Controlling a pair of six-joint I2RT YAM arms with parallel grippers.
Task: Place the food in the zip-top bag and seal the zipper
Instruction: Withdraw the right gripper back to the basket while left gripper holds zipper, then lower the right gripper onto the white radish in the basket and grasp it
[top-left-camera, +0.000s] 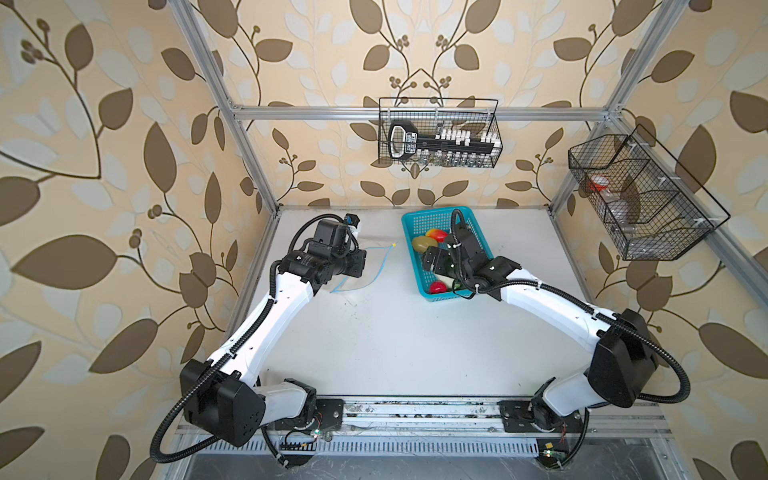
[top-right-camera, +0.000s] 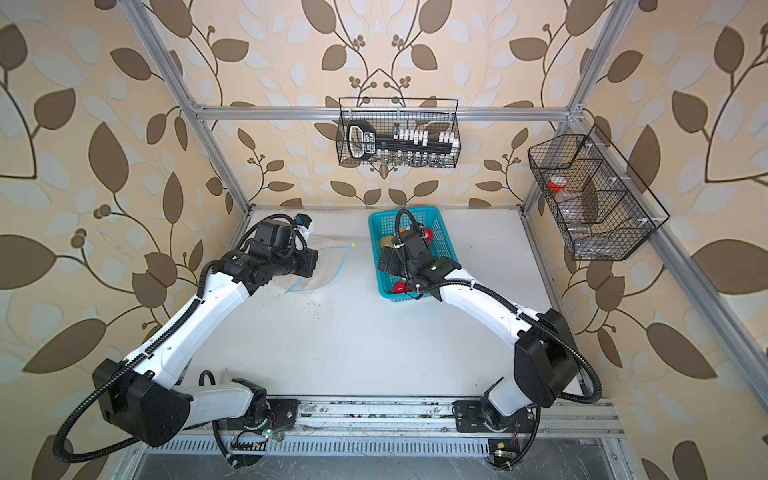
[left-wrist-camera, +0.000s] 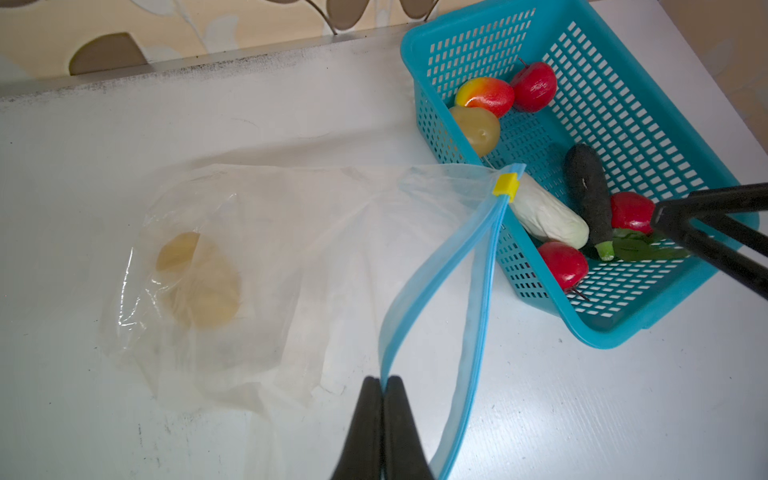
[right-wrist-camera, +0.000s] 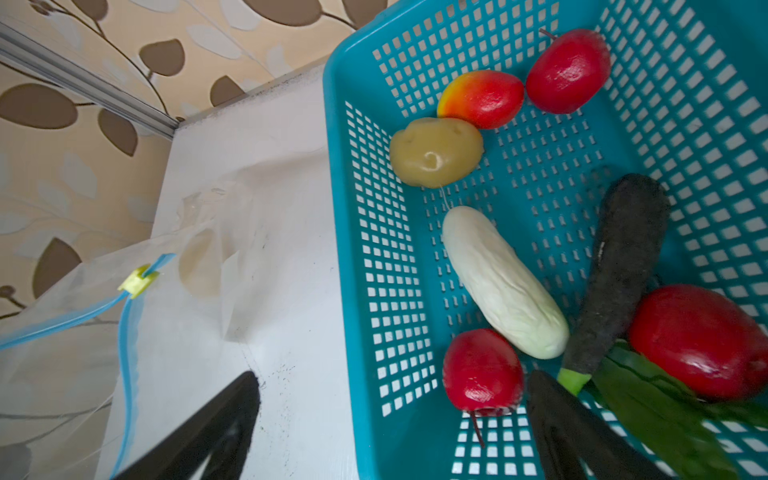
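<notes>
The left hand (left-wrist-camera: 384, 384) is pressed together on one lip of the zipper (left-wrist-camera: 490, 291), holding that blue strip up off its twin so the mouth of the zip-top bag (left-wrist-camera: 257, 257) stands agape toward the turquoise basket (left-wrist-camera: 615, 332). The clear bag lies crumpled on the white surface (top-left-camera: 395, 332), to the left of the basket in both top views. Its yellow slider (left-wrist-camera: 505, 185) is parked at the end of the strip nearest the basket's wall. One tan potato (left-wrist-camera: 199, 282) sits deep inside the bag, seen through the plastic. The rest of the food lies in the basket: a second potato (right-wrist-camera: 436, 151) touching the red-yellow fruit (right-wrist-camera: 482, 97), three red round fruits (right-wrist-camera: 567, 70), the white oblong vegetable (right-wrist-camera: 503, 282) beside the dark eggplant (right-wrist-camera: 619, 266), and green leaves (right-wrist-camera: 665, 411) at the eggplant's stem end. The right hand (right-wrist-camera: 395, 380) hangs over the basket, fingers spread wide with nothing between them; in its wrist view one finger shows against the bare surface, the other against the basket's inside
</notes>
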